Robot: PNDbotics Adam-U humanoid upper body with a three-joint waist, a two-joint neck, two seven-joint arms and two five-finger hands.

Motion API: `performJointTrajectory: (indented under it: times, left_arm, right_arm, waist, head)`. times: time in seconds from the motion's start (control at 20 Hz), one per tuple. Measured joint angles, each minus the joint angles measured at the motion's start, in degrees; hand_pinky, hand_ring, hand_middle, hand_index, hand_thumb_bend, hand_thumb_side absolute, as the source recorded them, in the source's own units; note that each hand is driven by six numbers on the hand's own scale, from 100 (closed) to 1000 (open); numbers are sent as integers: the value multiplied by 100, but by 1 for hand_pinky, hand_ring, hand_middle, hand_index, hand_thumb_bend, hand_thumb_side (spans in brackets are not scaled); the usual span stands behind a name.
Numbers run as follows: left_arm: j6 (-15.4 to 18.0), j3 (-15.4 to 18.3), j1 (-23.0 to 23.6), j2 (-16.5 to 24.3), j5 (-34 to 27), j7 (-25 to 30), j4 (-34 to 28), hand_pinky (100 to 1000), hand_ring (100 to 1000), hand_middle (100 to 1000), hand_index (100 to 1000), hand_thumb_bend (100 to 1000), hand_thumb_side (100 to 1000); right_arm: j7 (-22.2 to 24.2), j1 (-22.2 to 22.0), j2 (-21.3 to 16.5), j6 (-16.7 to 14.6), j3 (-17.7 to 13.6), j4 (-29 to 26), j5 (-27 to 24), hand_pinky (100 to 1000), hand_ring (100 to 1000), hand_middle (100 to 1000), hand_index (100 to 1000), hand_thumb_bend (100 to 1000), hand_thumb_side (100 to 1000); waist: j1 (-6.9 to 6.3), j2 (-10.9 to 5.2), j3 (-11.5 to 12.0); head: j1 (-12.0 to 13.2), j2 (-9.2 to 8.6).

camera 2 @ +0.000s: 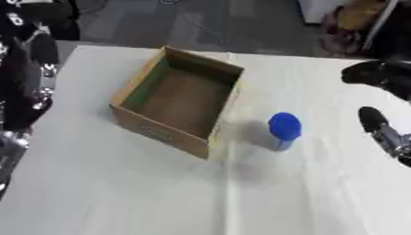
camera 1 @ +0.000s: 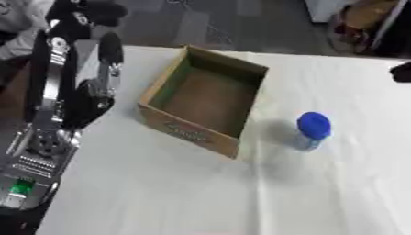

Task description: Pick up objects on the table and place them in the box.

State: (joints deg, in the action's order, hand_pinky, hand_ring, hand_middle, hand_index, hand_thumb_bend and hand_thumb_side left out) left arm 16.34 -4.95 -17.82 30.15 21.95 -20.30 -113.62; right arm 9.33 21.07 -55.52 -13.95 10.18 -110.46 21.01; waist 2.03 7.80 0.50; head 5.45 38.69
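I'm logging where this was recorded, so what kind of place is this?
Probably a robotics lab or test room: a table under a white cloth holds only a cardboard box and a blue-capped jar, on grey floor with clutter beyond.

Twin head views, down over table (camera 1: 160, 193)

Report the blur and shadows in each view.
Left eye view: soft throughout; the print on the box is unreadable, and the blue-lidded jar casts a faint shadow toward the box. Right eye view: equally soft; the right robot hand at the right edge is smeared.
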Motion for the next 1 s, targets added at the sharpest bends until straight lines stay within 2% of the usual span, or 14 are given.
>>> performJointTrajectory:
  times: [0.3,0.75,1.0]
  left_arm:
    - [5,0,-49,-1,-16,4,0,667,699,900,763,104,759]
    - [26,-1,-95,-3,-52,25,0,667,700,900,763,103,760]
    - [46,-5,-144,-9,-58,47,0,666,699,900,763,103,760]
  right_arm:
    - [138,254,123,-71,59,438,-70,748,822,854,923,100,1000]
    - [179,541,499,-202,369,678,437,782,842,888,919,100,1000]
    - [15,972,750,-133,540,1197,655,786,841,886,917,100,1000]
  waist:
    - [14,0,38]
    - [14,5,76]
    - [3,47,129]
  head:
    - [-24,-3]
    - [-101,-59]
    - [-209,-88]
